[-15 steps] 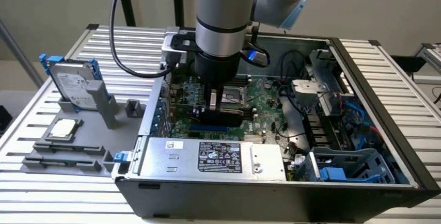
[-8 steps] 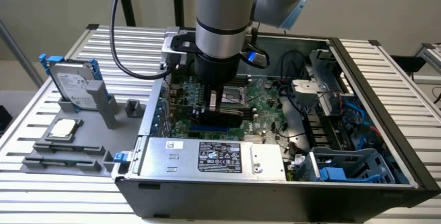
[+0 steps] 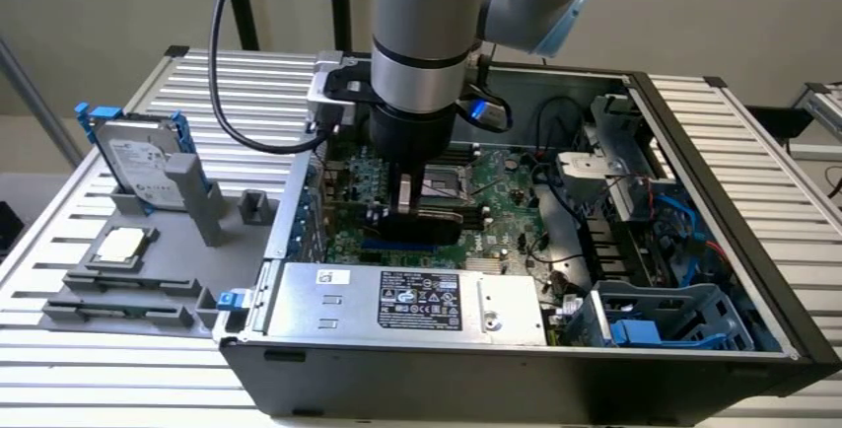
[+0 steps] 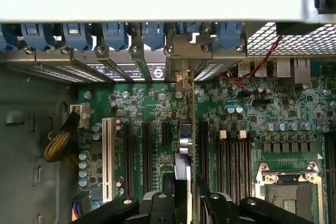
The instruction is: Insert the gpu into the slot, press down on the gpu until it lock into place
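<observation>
The gpu (image 3: 441,223) is a flat black card standing on edge over the green motherboard inside the open computer case. My gripper (image 3: 418,213) is shut on its upper edge from above. The card's lower edge meets the bright-blue slot (image 3: 394,248), a short stretch of which shows at the exterior view's left of the card; I cannot tell how deep the card sits. In the wrist view the gpu (image 4: 184,153) appears edge-on between my dark fingers (image 4: 160,208), and its metal bracket (image 4: 181,77) reaches the case's rear wall. The card covers the slot there.
A silver labelled power supply (image 3: 408,300) lies just in front of the card. The CPU socket (image 4: 286,187), black memory slots (image 4: 231,153) and a white slot (image 4: 108,158) flank it. Blue clips (image 4: 115,35) line the rear wall. A hard drive (image 3: 138,167) and a chip (image 3: 121,244) sit outside the case.
</observation>
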You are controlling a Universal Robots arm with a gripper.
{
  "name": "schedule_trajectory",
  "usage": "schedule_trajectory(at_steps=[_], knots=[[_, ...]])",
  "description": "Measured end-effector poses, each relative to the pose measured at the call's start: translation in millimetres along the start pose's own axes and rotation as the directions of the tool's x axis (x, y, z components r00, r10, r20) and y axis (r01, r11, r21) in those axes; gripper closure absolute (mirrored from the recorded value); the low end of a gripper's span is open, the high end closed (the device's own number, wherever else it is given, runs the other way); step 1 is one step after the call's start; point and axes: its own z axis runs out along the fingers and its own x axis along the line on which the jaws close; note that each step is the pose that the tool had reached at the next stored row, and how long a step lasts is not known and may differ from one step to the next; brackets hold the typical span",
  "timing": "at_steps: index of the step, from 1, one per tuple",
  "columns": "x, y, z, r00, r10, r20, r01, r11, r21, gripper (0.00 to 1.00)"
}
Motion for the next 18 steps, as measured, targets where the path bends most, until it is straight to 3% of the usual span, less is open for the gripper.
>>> schedule_trajectory(at_steps=[12, 18], knots=[[0.2, -0.1, 4.9, 1.0, 0.0, -0.0004, 0.0, 1.0, -0.0015, 0.74], [0.0, -0.2, 3.1, 1.0, 0.0, -0.0001, 0.0, 0.9999, -0.0145, 0.74]])
